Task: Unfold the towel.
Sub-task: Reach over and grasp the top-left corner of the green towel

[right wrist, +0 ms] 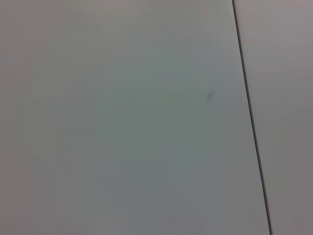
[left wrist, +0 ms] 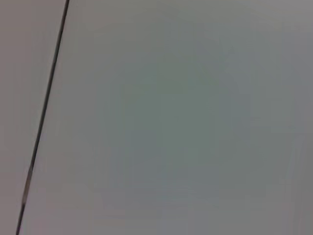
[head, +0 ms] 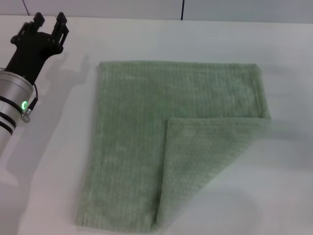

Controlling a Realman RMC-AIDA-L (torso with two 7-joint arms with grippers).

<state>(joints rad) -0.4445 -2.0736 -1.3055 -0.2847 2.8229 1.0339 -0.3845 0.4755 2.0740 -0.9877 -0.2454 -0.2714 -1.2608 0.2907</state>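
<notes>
Lying flat near the middle of the white surface [head: 205, 34], the towel [head: 132, 147] is spreading out as a broad sage-green sheet, its ribbed weave running across it. One corner is folding back over the rest: a triangular flap [head: 205, 152] is sitting on top of the cloth on the robot's right, its straight top edge starting near the towel's middle and its slanted edge running down toward the near edge of the surface. The far hem is lying straight, parallel to the far edge of the surface; the near hem is reaching almost to the bottom of the head view.

The left gripper [head: 48, 22] is hovering over the far left corner of the surface — well apart from the towel, touching nothing. Its two black fingers are standing apart with a clear gap between them, holding nothing. Behind it the silver wrist is showing a small green light [head: 23, 104], and its shadow is falling on the surface beside the towel's left hem.

The right gripper is not appearing in the head view. Both wrist views are showing only a plain pale panel crossed by a thin dark seam [left wrist: 44, 112] — no cloth, no fingers.
</notes>
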